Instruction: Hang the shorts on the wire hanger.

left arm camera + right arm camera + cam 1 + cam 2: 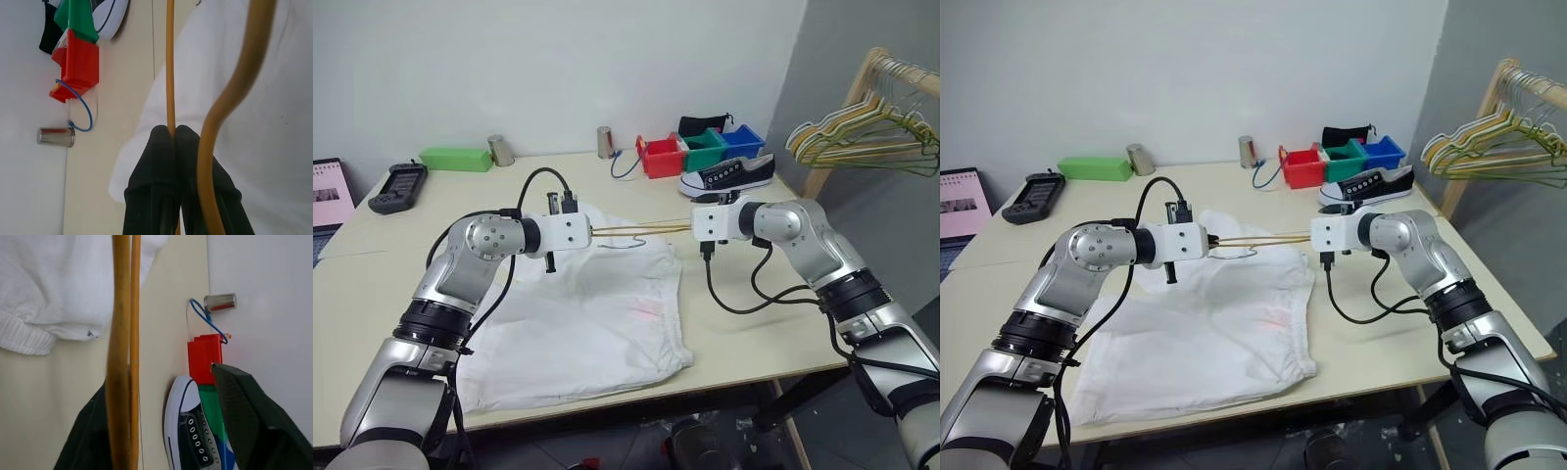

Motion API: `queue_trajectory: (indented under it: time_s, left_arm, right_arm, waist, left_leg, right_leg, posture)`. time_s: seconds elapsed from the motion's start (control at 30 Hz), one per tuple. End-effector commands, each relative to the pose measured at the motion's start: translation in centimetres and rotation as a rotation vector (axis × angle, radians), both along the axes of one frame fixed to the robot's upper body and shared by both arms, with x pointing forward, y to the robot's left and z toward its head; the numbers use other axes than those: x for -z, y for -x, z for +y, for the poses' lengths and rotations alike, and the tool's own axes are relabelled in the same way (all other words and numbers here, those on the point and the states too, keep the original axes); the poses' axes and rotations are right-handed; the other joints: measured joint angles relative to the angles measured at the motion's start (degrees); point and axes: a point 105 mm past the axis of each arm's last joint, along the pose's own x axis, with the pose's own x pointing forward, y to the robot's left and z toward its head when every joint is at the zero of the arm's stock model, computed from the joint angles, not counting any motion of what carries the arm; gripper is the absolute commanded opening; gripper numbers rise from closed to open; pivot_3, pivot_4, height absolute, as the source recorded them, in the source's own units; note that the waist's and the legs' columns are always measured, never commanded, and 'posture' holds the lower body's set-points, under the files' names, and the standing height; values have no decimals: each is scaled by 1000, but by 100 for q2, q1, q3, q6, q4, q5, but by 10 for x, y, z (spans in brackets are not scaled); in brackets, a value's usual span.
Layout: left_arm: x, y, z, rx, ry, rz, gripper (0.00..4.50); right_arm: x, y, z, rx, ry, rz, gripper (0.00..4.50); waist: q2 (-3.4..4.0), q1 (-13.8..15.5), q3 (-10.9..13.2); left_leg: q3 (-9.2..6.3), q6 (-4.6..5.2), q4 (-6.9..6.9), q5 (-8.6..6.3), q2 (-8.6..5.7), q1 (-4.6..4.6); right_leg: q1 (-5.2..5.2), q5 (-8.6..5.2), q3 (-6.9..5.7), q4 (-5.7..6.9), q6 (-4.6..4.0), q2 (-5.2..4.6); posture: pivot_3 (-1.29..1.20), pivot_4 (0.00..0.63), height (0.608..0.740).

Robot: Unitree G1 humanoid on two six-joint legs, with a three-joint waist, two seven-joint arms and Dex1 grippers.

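White cloth shorts [597,323] | flat, wrinkled | faint reddish mark

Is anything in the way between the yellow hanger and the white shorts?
Nothing visible is. The wire hanger stretches between the left gripper, shut on it, and the right gripper, whose fingers are apart around it. The shorts lie flat on the table right beneath.

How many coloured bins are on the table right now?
3, in a row at the table's far edge behind the sneaker: red bin, green bin, blue bin. None look hidden.
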Motion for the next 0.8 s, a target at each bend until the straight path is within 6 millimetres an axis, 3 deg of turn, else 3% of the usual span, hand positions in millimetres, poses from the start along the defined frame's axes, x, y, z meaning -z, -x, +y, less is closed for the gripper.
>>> queue_trajectory:
  time_s: [0.03, 0.23, 0.4, 0.6, 0.8]
  left_arm:
    - [-17, -3, -4, 12, -7, -61, 0]
    - [-17, -5, -3, 9, -11, -64, 0]
    - [-19, -3, -7, 31, 10, -69, 0]
    - [-35, 3, -13, 77, 120, -76, 1272]
    - [-52, 21, -8, 128, 233, -57, 2502]
  right_arm:
    - [-22, -1, 4, -25, 2, -74, 1511]
    - [-21, 0, 3, -22, 7, -73, 20]
    - [-16, 1, 1, -18, 8, -54, 7]
    - [-9, 4, 1, -2, -57, 30, 0]
    - [4, 8, -23, 85, -133, 179, 0]
  waist:
    - [0, 0, 0]
    - [0, -12, 0]
    - [0, -13, 0]
    - [0, -12, 0]
    - [0, -11, 0]
  left_leg:
    - [0, 0, 0, 0, 0, 0]
    - [-1, 0, 0, 0, 0, 0]
    - [-1, 0, 0, 0, 0, 0]
    - [-2, 0, 0, 0, 0, 0]
    - [0, 0, 0, 0, 1, -1]
  right_leg:
    - [0, 0, 0, 0, 0, 0]
    - [0, 0, 0, -1, 0, 0]
    - [0, 0, -1, -1, 0, 0]
    - [1, 0, -1, -1, 0, 0]
    - [1, -1, -1, -2, -1, 0]
  posture:
    - [-231, 9, 740]
    - [-234, 9, 740]
    - [-237, 9, 740]
    - [-235, 10, 740]
    - [-230, 10, 740]
